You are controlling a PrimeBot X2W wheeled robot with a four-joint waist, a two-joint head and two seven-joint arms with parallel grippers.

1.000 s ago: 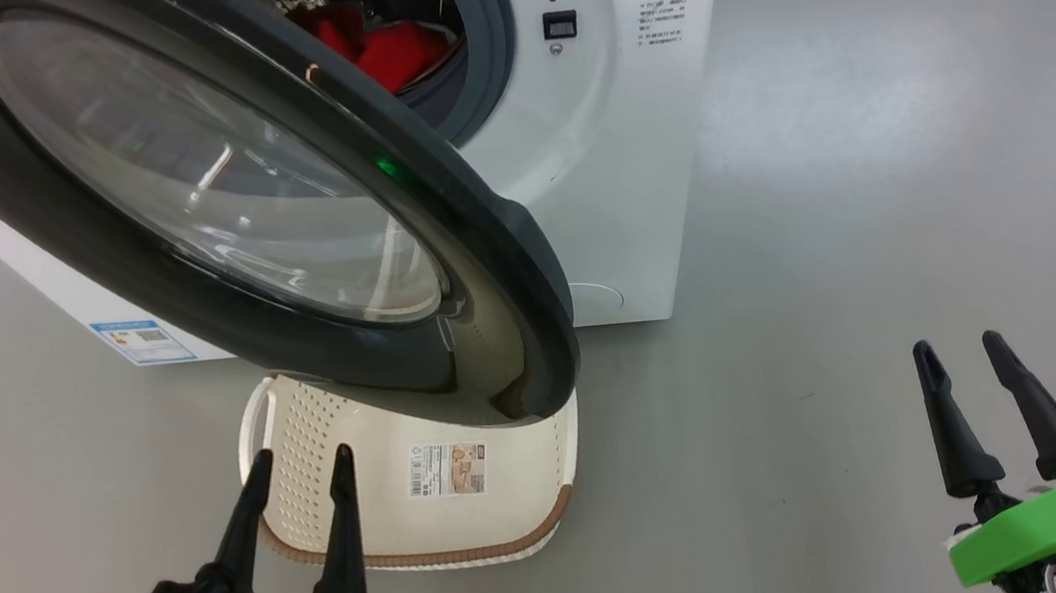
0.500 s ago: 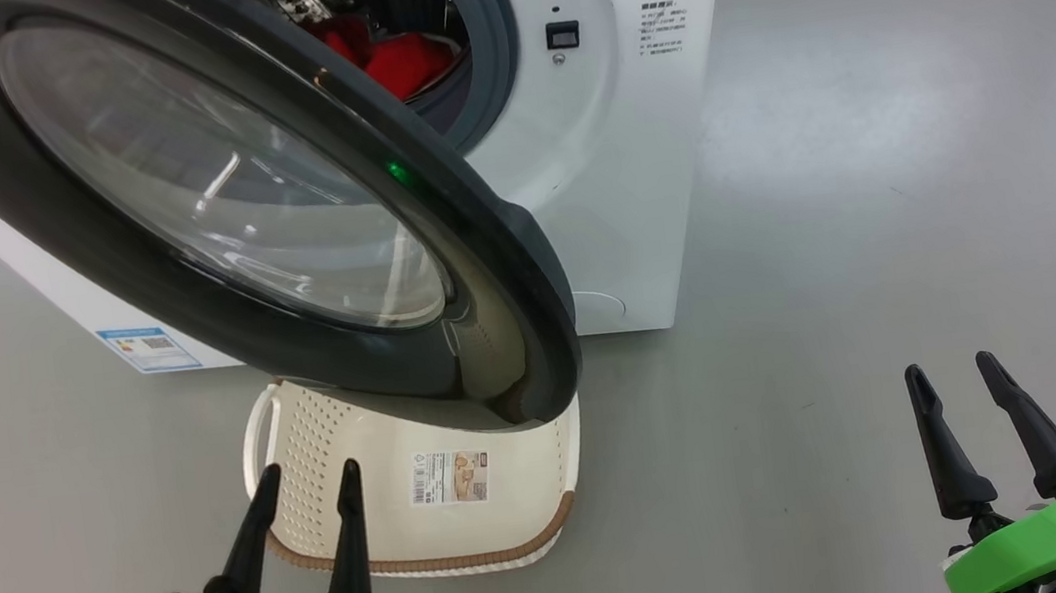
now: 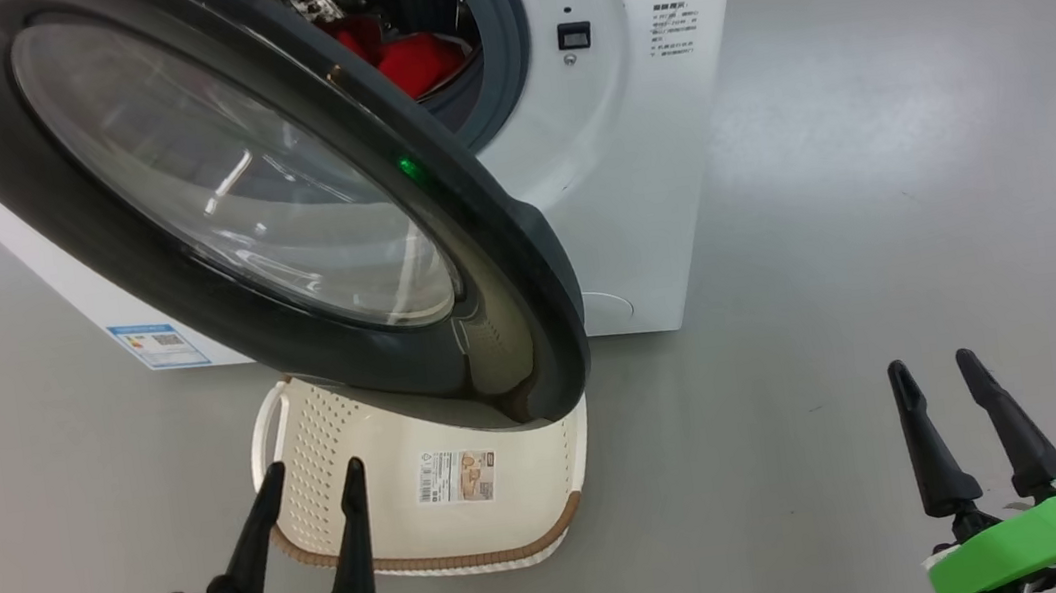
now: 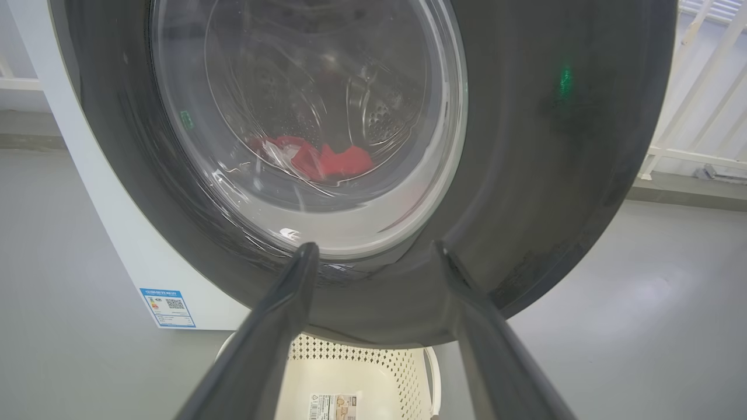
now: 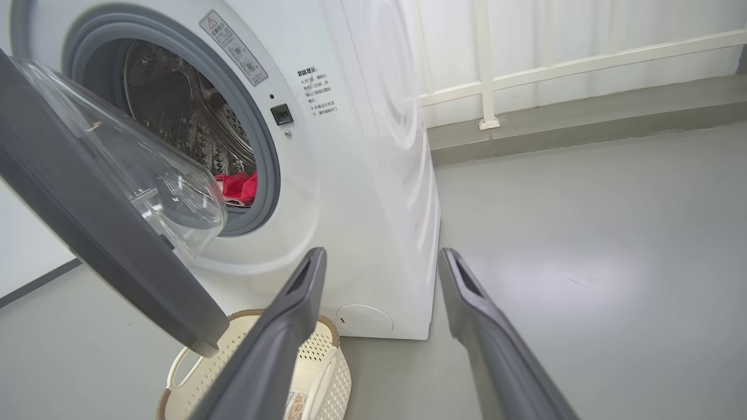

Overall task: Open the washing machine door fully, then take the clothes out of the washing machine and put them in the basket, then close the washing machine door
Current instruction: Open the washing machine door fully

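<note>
Here, in the head view, the door (image 3: 276,217) stands only part-way open. It is hinged at the robot's left, and its free edge juts towards the camera and overhangs the basket (image 3: 511,485), which sits on the floor before the washer (image 3: 634,173). Red clothes (image 3: 413,59) lie in the drum. The left end effector (image 3: 315,464) and right end effector (image 3: 929,358) hover low, each with fingers parted and holding nothing.

From the left wrist, the door's outer face (image 4: 525,175) looms close. The clothes (image 4: 327,163) are visible through its glass, and no garment is visible in the basket (image 4: 362,373) below.

From the right wrist, the door's glass bowl (image 5: 175,192) points at the opening, with the clothes (image 5: 239,186) at the drum's lower lip.

The first step looks unfinished: the door has to be pushed wider, the clothes moved, and the door shut. The basket's labelled long side faces the robot, so its long axis seems to run across, along the washer's front.
</note>
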